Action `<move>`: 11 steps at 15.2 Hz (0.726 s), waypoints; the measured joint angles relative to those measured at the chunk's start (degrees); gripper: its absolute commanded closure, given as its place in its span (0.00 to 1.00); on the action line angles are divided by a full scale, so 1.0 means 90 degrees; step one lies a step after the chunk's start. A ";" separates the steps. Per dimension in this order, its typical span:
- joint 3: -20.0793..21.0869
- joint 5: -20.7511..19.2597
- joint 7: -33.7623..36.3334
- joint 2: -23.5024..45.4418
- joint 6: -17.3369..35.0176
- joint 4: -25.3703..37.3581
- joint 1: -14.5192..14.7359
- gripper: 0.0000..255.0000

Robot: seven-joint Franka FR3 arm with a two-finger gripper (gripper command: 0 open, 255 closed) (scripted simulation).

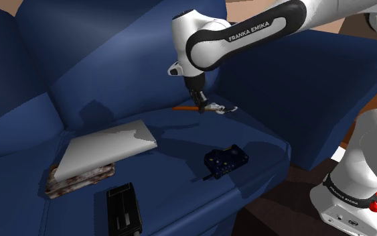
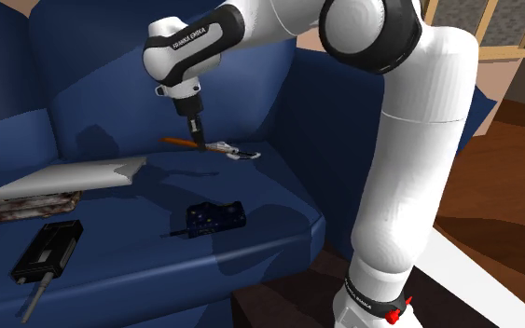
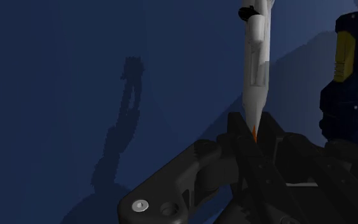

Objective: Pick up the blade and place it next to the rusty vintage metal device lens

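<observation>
Sofa: a dark blue sofa; its seat carries every loose thing, and its back and arm run off the pictures' edges.
Arm: the white arm reaches over the seat with the wrist pointing down; its base is cut off at the shoulder view's lower right.
Slab: a flat grey-white slab lies towards the shoulder view's left and rests on top of the rusty device.
Rusty device: the rusty device shows as a mottled brown and white edge under the slab. The rest is covered, so its shape cannot be made out.
Black device: a long black device lies at the front of the seat, cut off by the shoulder view's bottom edge. The second exterior view shows a grey rod at its near end.
Blue device: a small blue device with yellow marks lies near the seat's front, well apart from the slab. The wrist view's edge cuts it off.
Blade: the blade is at the back of the seat. Its pale, pointed part sticks out on one side of the fingers and an orange part on the other. Whether it touches the cushion cannot be told.
Gripper: the black gripper pinches the blade at its narrow orange part, with the fingers pressed against it from both sides.
</observation>
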 measured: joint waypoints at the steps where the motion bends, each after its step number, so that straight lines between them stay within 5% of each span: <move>1: 0.0065 0.0001 0.0138 0.0140 -0.0065 0.0192 0.0079 1.00; 11: 0.0589 -0.0086 0.1435 0.1409 -0.0689 0.1946 0.0924 1.00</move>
